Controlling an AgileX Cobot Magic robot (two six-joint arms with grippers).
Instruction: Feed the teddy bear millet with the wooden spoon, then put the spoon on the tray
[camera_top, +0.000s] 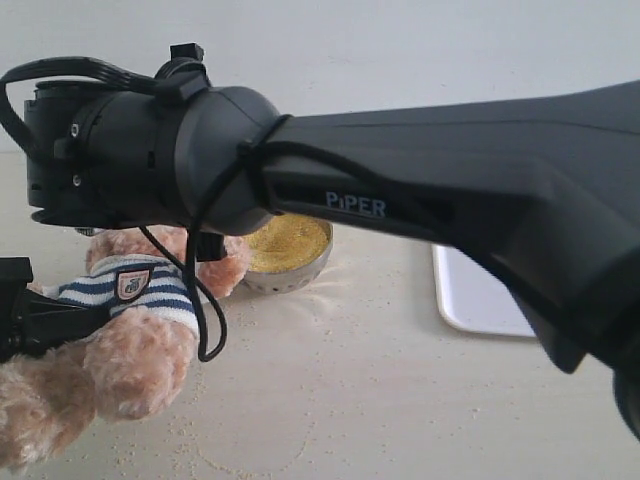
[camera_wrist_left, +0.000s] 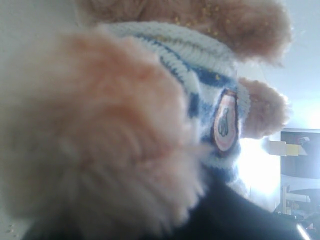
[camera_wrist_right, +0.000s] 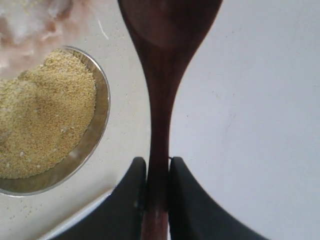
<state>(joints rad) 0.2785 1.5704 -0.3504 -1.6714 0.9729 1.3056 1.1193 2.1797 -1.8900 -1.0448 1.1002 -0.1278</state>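
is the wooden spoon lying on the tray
No, the right pincer grips the wooden spoon by its handle, beside the millet.

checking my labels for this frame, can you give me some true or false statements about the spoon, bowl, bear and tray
1. The right end effector holds the spoon by its handle. True.
2. The spoon lies on the tray. False: the end effector holds it, off the tray.
3. The bowl holds millet. True.
4. The bear wears a plain red sweater. False: it is striped navy and white.
5. The bowl stands on the tray. False: it stands on the table, beside the bear.
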